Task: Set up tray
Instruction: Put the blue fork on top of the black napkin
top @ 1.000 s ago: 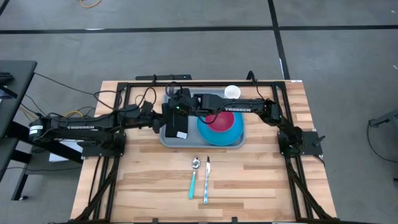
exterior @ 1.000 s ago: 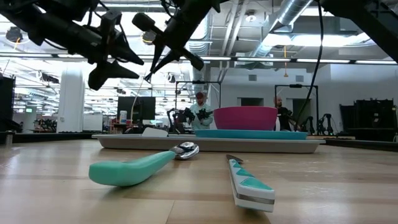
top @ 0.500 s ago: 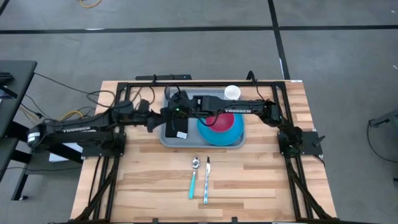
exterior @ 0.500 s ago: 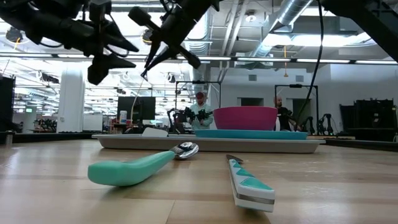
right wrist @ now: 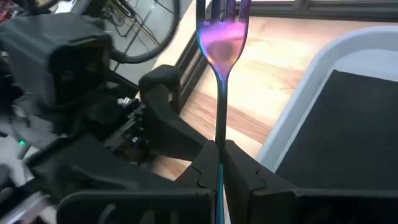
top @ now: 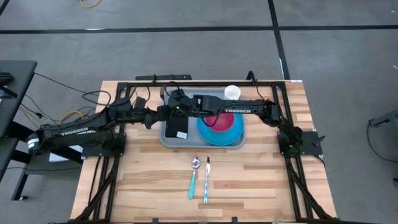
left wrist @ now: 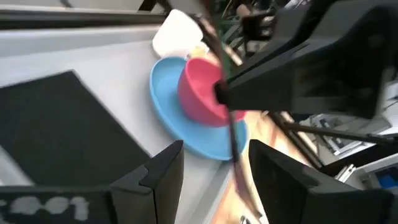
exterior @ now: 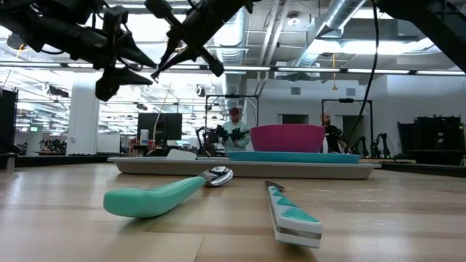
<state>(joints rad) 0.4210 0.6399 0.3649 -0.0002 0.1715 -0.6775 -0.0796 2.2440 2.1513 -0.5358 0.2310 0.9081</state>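
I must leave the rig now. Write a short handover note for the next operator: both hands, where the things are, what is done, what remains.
Right hand: shut on the fork, held above the tray's left end.
Left hand: open, empty, beside the tray's left edge.
Tray: holds a dark napkin, a blue plate with a pink bowl on it, and a white cup.
Spoon and knife: on the table in front of the tray.
Left: probably fork, spoon and knife.

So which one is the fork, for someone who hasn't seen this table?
Find the grey-blue tray at the table's middle. Above its left end, the right gripper pinches a thin shiny fork. Unlike the teal-handled spoon and knife, it's off the wood.
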